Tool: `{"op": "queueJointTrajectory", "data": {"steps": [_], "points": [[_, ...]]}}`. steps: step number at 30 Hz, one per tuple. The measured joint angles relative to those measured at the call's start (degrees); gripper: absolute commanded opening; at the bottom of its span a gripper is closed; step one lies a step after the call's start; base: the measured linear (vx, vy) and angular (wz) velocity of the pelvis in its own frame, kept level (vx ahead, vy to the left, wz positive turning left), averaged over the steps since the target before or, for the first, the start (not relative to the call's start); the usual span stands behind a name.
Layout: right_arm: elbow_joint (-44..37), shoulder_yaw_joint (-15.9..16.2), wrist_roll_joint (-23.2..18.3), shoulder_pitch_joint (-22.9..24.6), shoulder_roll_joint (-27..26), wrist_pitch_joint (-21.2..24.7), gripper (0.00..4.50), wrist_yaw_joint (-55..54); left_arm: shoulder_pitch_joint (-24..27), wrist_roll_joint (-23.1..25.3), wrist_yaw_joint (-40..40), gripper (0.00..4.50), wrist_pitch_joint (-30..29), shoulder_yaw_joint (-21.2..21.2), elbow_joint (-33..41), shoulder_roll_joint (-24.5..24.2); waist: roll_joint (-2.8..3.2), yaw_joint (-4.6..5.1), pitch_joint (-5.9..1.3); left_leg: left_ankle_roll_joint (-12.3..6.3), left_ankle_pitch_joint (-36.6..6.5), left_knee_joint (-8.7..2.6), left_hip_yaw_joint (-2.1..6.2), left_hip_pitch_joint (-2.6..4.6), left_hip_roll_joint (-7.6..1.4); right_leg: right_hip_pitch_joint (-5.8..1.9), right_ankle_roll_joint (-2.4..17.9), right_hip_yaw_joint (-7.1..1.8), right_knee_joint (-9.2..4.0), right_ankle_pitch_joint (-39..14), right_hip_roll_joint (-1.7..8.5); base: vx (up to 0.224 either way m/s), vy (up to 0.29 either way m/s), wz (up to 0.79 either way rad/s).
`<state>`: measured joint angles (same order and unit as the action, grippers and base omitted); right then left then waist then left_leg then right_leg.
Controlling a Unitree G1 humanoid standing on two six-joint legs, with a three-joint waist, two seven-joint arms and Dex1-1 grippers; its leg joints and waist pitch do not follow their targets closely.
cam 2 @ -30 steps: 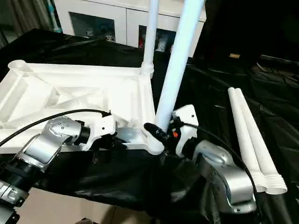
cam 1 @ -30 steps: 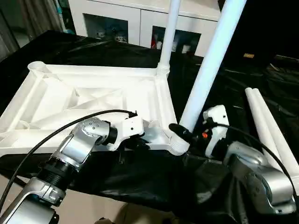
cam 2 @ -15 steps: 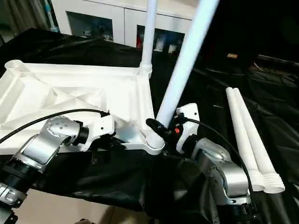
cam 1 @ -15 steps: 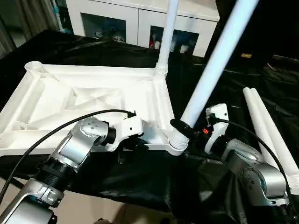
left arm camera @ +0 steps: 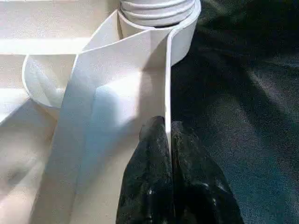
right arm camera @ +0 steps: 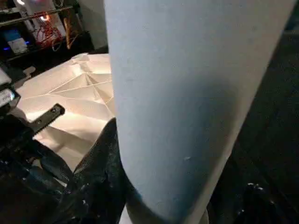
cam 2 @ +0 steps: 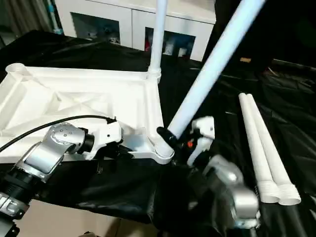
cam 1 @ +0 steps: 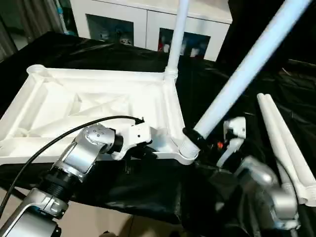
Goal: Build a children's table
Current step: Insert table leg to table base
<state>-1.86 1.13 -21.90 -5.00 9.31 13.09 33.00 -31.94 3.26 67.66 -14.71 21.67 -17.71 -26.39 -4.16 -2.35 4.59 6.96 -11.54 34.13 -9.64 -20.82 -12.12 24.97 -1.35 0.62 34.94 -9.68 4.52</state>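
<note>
one table top (cam 1: 94, 106) lies ribs-up on the black sheet (cam 1: 217, 94) before you, with one leg (cam 1: 177, 34) upright in its far right socket. a second leg (cam 1: 247, 66) leans away to your right, its ringed end at the near right socket (cam 1: 186, 150), and your right gripper (cam 1: 193, 137) is clamped around it just above the rings. your left gripper (left arm camera: 169, 140) is pinched tight on the top's near edge wall beside that socket. two spare legs (cam 1: 286, 143) lie together on the sheet, off to your right.

right pincer (cam 1: 193, 139): blurred | tilted leg (cam 1: 242, 74): top cut off | upright leg (cam 1: 177, 34): top cut off
</note>
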Motion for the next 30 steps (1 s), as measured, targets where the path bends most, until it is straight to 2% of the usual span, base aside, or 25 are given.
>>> {"op": "queueJointTrajectory", "data": {"steps": [6,11,15,23,30], "points": [[0.39,1.78,2.87,1.94,-0.33,-6.03,1.85,-0.23,-0.07,0.02,-0.14,0.0,0.13,0.01,-0.26,-0.01,-0.07,0.12,-0.1,0.0,0.0,-0.08,0.03,-0.01,0.01,0.0,-0.01,0.02,-0.02,0.0,0.01,0.0,0.0,0.0],[0.32,3.56,5.13,2.28,1.02,-7.3,1.85,0.03,-0.09,0.02,-0.12,0.0,0.33,0.01,-0.76,-0.31,-0.24,0.21,-0.32,0.0,0.0,-0.14,0.06,0.0,0.02,-0.01,-0.01,0.02,-0.05,-0.01,0.01,0.0,0.0,0.0],[-0.22,4.94,5.89,0.67,3.84,-4.4,1.85,1.63,-0.09,0.06,-0.07,0.0,0.38,0.01,-1.0,-0.61,-0.57,0.47,-0.52,0.0,0.0,-0.2,0.13,0.02,0.03,0.0,-0.02,0.06,-0.07,-0.01,-0.01,0.0,0.0,0.0],[1.07,5.47,5.27,-4.28,6.8,2.21,1.85,6.21,-0.07,0.38,0.38,0.0,1.28,0.21,-1.29,-1.26,-1.27,0.53,-0.97,0.0,0.0,-0.53,0.15,0.21,0.01,-0.01,-0.01,0.1,-0.07,-0.01,-0.09,0.0,0.0,0.0],[3.94,6.02,4.09,-8.19,9.33,5.38,1.85,10.69,-0.19,0.45,0.5,0.0,2.96,0.49,-2.21,-1.41,-1.4,0.43,-1.12,0.01,0.0,-0.63,0.15,0.28,0.01,-0.03,-0.01,0.12,-0.06,-0.01,-0.1,0.0,0.0,0.0]]}}
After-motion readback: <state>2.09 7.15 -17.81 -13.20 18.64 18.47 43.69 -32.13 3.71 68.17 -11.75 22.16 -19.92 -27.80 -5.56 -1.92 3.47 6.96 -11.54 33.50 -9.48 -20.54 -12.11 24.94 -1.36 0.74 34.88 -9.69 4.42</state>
